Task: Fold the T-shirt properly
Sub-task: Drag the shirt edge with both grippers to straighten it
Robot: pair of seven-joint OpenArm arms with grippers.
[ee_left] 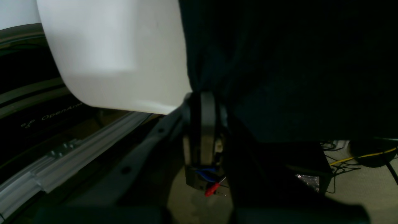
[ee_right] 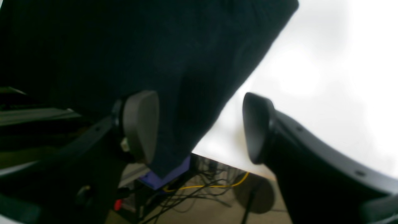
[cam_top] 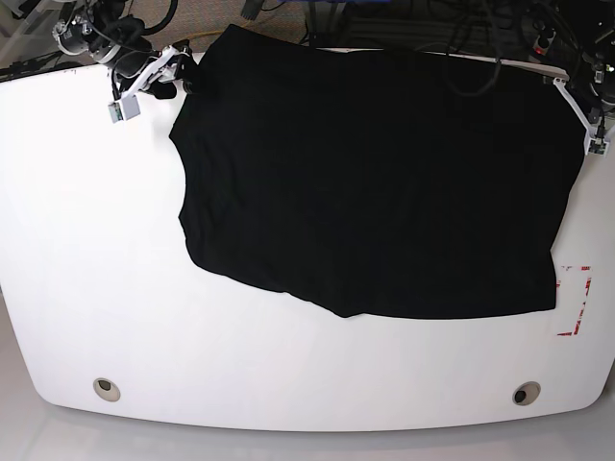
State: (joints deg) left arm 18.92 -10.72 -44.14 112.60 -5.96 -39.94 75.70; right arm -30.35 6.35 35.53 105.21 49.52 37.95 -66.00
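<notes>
T-shirt [cam_top: 375, 182]: left gripper [ee_left: 202, 102] is clenching its edge; right gripper [ee_right: 199, 127] is gaping, so that corner is risking sliding off the table [cam_top: 96, 240].

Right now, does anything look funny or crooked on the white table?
Yes. The large black cloth T-shirt lies crooked: its far edge hangs past the rectangular white table, and its near hem slants unevenly.

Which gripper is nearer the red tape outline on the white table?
Left. The left gripper sits at the far edge on the same side as the red tape outline; the right gripper is at the opposite far corner, across the large black cloth T-shirt.
</notes>
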